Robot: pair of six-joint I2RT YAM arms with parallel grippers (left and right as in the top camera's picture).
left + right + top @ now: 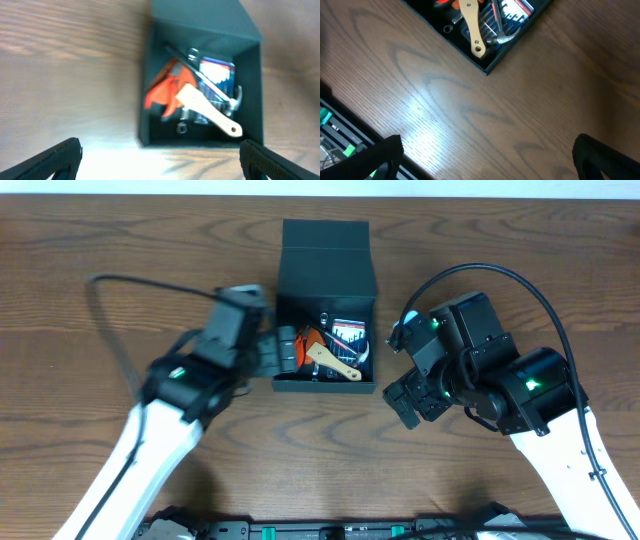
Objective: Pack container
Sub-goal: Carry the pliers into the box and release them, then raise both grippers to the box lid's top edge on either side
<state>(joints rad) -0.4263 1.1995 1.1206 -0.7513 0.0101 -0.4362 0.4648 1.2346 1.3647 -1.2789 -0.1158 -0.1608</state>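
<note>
The dark container (326, 275) stands open at mid-table with its flap lid raised at the back. Inside lie orange-handled pliers (312, 345), a hammer with a dark handle, a tool with a pale wooden handle (338, 364) and a blue-and-red pack of bits (347, 334). The left wrist view shows the same box (146, 122) and tools (207, 107). The right wrist view shows the box corner (489, 68). My left gripper (287, 350) is open and empty at the box's left wall. My right gripper (408, 402) is open and empty over bare table to the right of the box.
The wooden table (120, 250) surrounds the box. A black rail with green parts runs along the front edge (330, 530); it also shows in the right wrist view (335, 125). Black cables loop above both arms.
</note>
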